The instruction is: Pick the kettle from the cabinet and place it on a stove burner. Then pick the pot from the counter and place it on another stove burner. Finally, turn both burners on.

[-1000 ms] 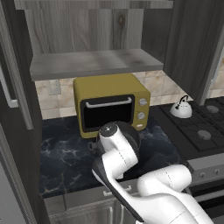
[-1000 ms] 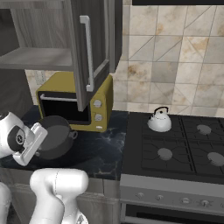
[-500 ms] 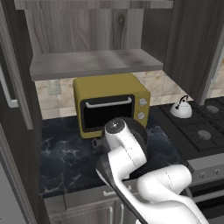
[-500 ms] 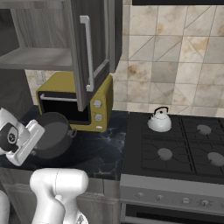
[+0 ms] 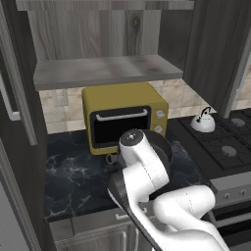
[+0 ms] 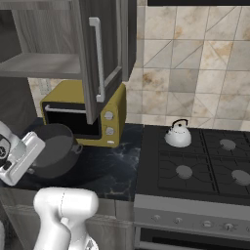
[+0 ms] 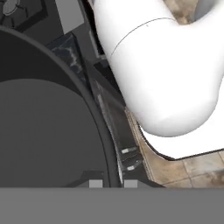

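1. One pot [image 6: 54, 155] sits at the far left of the right base view, in front of the yellow microwave [image 6: 68, 93]. The pincer [image 7: 110, 183] is clamped on its near rim; the hand view shows the dark rim running straight down between the two tips.
2. Over the last second the hand and pot have drifted together slightly toward the left edge of that view. In the left base view the arm's white elbow has climbed a little. The grip has not loosened, so I judge the lift is only beginning. Whether the pot's base has left the bench [image 6: 117, 166] I cannot tell.
3. Centre of that view: the open cabinet door [image 6: 105, 53] hangs just over the microwave's right end, above the path toward the stove. Carrying the pot low should keep it clear of the door.
4. Right of centre, the kettle [image 6: 177, 135] stands on the rear left burner and has not moved, so the first step looks finished.
5. Further right, the front left burner [image 6: 183, 171] is bare and nearest to the pot. It seems the likely place to set the pot down, and the knobs are yet to be turned.
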### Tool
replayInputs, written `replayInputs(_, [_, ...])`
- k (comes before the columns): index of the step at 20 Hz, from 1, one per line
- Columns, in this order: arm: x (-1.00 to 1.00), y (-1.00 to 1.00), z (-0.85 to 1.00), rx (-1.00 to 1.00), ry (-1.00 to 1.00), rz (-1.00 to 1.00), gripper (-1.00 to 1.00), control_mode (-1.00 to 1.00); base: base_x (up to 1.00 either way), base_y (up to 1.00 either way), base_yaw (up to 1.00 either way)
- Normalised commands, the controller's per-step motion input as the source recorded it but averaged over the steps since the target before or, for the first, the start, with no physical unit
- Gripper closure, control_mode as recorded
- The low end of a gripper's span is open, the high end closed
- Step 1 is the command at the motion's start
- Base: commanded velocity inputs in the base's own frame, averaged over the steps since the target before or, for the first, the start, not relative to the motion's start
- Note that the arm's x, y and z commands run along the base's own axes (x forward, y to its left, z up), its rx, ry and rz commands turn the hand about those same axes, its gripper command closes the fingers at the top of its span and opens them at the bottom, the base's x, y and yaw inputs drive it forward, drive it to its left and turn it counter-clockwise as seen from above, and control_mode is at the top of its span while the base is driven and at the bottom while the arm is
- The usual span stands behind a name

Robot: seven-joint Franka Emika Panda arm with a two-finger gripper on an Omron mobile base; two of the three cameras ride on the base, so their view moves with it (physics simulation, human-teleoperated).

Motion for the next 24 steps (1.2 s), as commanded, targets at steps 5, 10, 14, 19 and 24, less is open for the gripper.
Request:
replayInputs(5, [-0.36,0.0,0.09,0.0,-0.02,-0.05,1.0,-1.0,0.0,0.0,0.0])
replayInputs(10, [-0.41,0.0,0.03,0.0,-0.02,-0.04,1.0,-1.0,0.0,0.0,0.0])
replayInputs(14, [-0.04,0.0,0.0,0.0,0.0,0.0,1.0,-1.0,0.0,0.0,0.0])
replayInputs(19, [-0.1,0.0,0.0,0.0,-0.02,0.0,1.0,1.0,-0.1,0.0,-0.01])
replayInputs(24, [0.0,0.0,0.0,0.0,0.0,0.0,1.0,1.0,-0.6,0.0,-0.07])
